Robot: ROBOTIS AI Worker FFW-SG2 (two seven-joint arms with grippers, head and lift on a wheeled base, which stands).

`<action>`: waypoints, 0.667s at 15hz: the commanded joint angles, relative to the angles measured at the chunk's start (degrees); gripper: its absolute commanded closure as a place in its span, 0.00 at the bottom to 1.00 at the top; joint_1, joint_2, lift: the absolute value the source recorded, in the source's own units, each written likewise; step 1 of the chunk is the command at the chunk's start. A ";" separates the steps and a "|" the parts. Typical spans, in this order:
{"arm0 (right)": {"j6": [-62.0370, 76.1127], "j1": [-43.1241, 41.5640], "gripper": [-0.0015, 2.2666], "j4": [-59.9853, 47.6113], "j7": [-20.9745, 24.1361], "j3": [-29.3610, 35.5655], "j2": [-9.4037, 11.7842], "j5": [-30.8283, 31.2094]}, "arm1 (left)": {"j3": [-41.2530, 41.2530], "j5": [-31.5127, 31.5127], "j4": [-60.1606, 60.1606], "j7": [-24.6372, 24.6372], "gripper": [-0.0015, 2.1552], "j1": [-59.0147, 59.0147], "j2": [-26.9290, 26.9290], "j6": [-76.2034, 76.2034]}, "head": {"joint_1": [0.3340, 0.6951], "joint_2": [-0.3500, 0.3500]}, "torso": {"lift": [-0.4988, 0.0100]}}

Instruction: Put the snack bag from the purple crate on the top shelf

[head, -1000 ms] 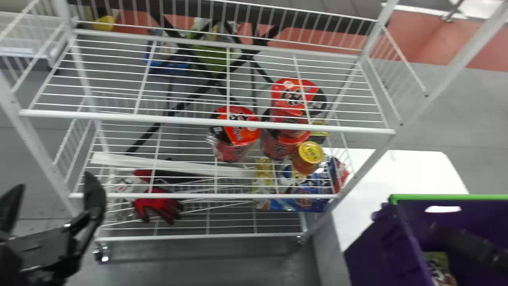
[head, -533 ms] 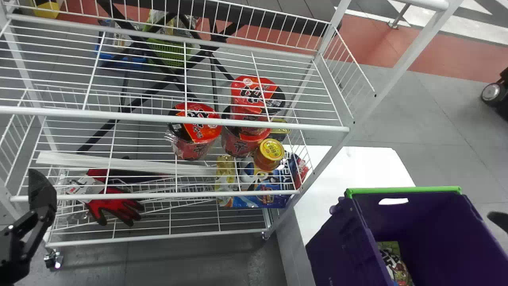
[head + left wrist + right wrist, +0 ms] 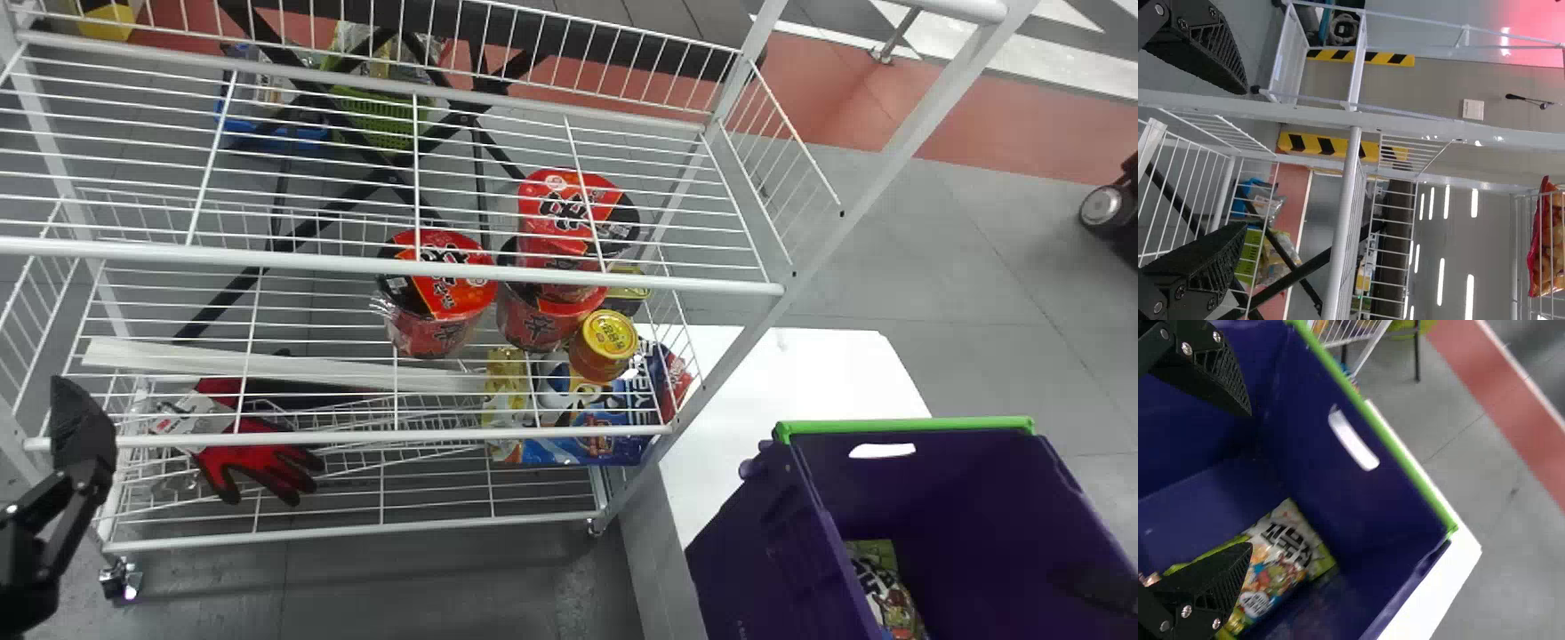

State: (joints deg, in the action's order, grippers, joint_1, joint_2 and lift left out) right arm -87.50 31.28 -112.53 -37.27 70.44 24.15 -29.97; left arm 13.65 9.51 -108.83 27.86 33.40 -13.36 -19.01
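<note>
The left claw is wide open, in front of the white rack. The right claw is wide open too, at the purple crate. The snack bag lies down in the crate (it has lots of green on it). The crate is on a white table. Red cups sit in the rack, higher than the red gloves. Far back is a green basket.

Left claw at head view's left edge, right claw lower right (both with fingers spread).
</note>
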 commanded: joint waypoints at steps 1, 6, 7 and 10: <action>-2.58 -1.49 0.06 4.78 0.00 -4.26 3.01 5.36 | -0.47 0.59 0.64 -0.09 0.05 0.00 0.00 -1.07 | 1.00 0.00 | 0.09; -2.58 -5.53 0.06 17.96 -0.08 -20.08 8.63 20.30 | -0.90 1.21 2.39 -0.79 0.05 -0.35 0.71 -3.35 | 1.00 0.00 | 0.09; -2.58 -6.32 0.06 19.89 -0.52 -23.86 8.81 24.35 | -0.90 1.21 2.57 -0.79 0.05 -0.53 0.80 -3.35 | 1.00 0.00 | 0.09; -2.58 -7.73 0.06 24.02 -0.52 -32.82 9.42 31.73 | -0.90 1.30 2.83 -0.70 0.05 -0.62 0.88 -4.06 | 1.00 0.00 | 0.09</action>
State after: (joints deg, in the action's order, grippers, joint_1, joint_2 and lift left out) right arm -87.50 23.93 -90.15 -37.81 41.58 33.31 -1.39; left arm 12.73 10.73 -106.10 27.13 32.80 -12.50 -22.75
